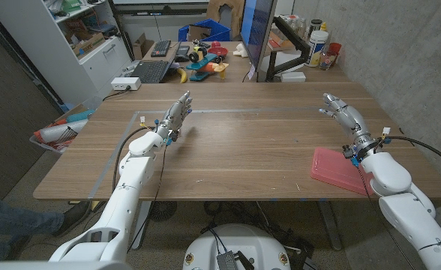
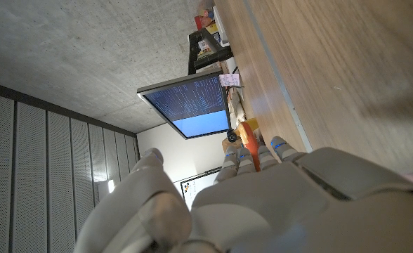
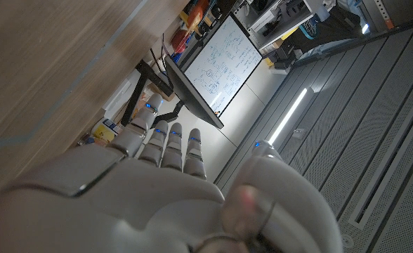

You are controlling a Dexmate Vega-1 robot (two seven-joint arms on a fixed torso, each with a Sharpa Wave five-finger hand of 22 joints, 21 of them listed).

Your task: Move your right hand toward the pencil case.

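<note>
A flat pink pencil case (image 1: 337, 169) lies on the wooden table (image 1: 243, 142) near its front right corner. My right hand (image 1: 341, 112) hovers beyond the case toward the table's right edge, fingers straight and apart, holding nothing; its wrist and forearm pass over the case's right side. My left hand (image 1: 175, 116) stands over the table's left part, fingers extended together, empty. The right wrist view shows the palm side of my right hand (image 3: 157, 190) with fingers straight. In the left wrist view the palm side of my left hand (image 2: 263, 204) has its fingers stretched out.
Grey tape lines (image 1: 228, 111) mark a rectangle on the table. A monitor (image 1: 256, 34) on a black arm stands at the far edge, with bottles (image 1: 318, 45) at the far right. A keyboard (image 1: 149, 71) and toys sit on a desk behind.
</note>
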